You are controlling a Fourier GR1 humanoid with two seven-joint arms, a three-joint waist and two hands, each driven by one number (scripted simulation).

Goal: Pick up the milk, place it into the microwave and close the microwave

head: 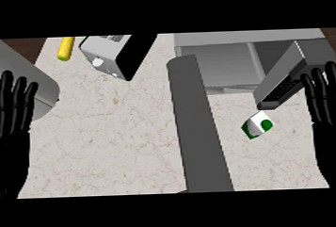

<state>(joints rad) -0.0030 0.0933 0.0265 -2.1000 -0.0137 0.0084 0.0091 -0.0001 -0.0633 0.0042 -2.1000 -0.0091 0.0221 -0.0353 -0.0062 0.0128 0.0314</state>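
A white and green milk carton point(257, 125) lies on the counter at the right, just below the microwave's control panel. The microwave point(224, 61) stands at the back right, its grey cavity showing. My right hand point(325, 110) is at the right edge, open with fingers up, a short way right of the carton and not touching it. At the left edge my left hand point(11, 116) is open with fingers up, far from the carton.
A dark grey strip point(197, 128) runs down the middle of the marbled counter point(109, 145). A grey and black appliance point(116, 53) sits at the back, a yellow corn cob point(65, 48) beside it. A grey object point(27, 78) fills the left corner.
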